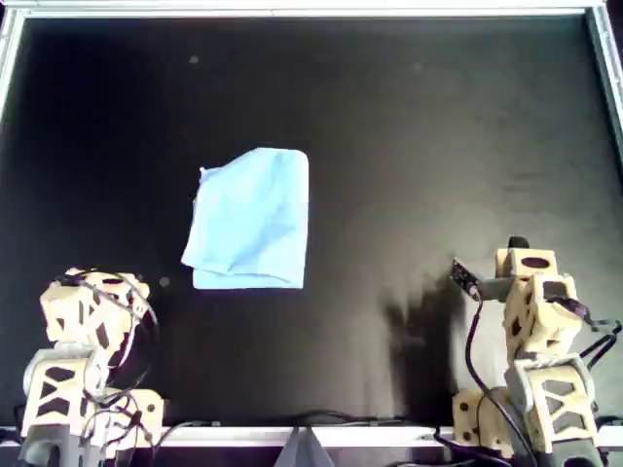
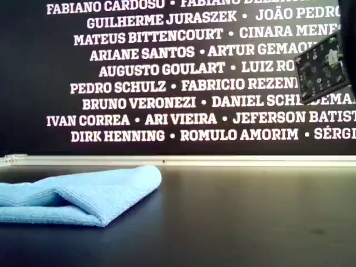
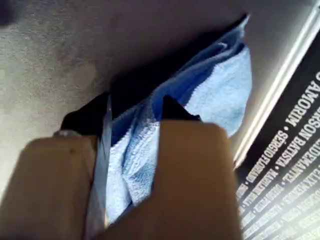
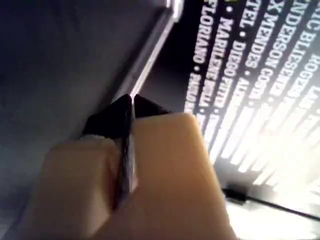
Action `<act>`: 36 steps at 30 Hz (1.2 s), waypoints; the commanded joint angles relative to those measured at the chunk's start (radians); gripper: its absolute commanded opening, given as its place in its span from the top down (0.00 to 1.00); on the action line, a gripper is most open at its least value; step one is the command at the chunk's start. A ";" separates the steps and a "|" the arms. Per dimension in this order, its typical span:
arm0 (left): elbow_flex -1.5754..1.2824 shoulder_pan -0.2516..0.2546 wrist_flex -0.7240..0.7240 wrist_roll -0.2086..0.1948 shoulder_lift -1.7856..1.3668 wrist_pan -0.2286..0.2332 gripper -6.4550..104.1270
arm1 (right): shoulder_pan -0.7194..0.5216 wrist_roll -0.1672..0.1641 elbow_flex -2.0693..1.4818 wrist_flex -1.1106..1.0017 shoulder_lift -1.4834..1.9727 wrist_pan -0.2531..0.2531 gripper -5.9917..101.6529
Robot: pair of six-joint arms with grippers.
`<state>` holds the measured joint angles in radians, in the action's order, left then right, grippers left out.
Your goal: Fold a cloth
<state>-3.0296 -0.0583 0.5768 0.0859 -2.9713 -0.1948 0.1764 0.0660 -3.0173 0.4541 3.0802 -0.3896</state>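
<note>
The cloth (image 1: 250, 221) lies folded on the black worktop (image 1: 438, 146), left of centre in the overhead view, its far end rounded over and well clear of every edge. My first pincer (image 3: 135, 112) is parted, with blue fabric showing between the fingers, though I cannot tell if they touch it. My second pincer (image 4: 131, 107) is closed tight on nothing, aimed toward the worktop's pale far edge, away from the cloth.
</note>
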 commanded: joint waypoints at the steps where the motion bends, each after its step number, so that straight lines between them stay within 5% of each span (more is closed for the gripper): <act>1: 0.006 -0.026 0.023 0.002 -0.014 0.005 0.63 | -0.005 0.005 -0.014 0.060 0.034 -0.008 0.95; 14: 0.006 -0.028 0.201 0.003 -0.020 0.005 0.63 | 0.012 0.025 -0.014 0.259 0.031 0.014 0.95; 16: 0.006 -0.028 0.201 0.003 -0.020 0.005 0.63 | 0.014 0.069 -0.014 0.259 0.028 0.014 0.95; 20: 0.006 -0.028 0.202 0.003 -0.006 0.005 0.63 | 0.008 0.235 -0.014 0.261 0.023 0.012 0.95; 22: 0.006 -0.028 0.202 0.003 -0.005 0.005 0.63 | 0.006 0.268 -0.014 0.262 0.023 0.006 0.95; 36: 0.006 -0.026 0.202 0.002 -0.002 0.005 0.63 | 0.014 0.268 -0.014 0.299 0.025 0.009 0.95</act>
<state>-3.0296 -0.0583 0.7777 0.0859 -2.9713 -0.1948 0.1871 0.3267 -3.0173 0.7532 3.0802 -0.3850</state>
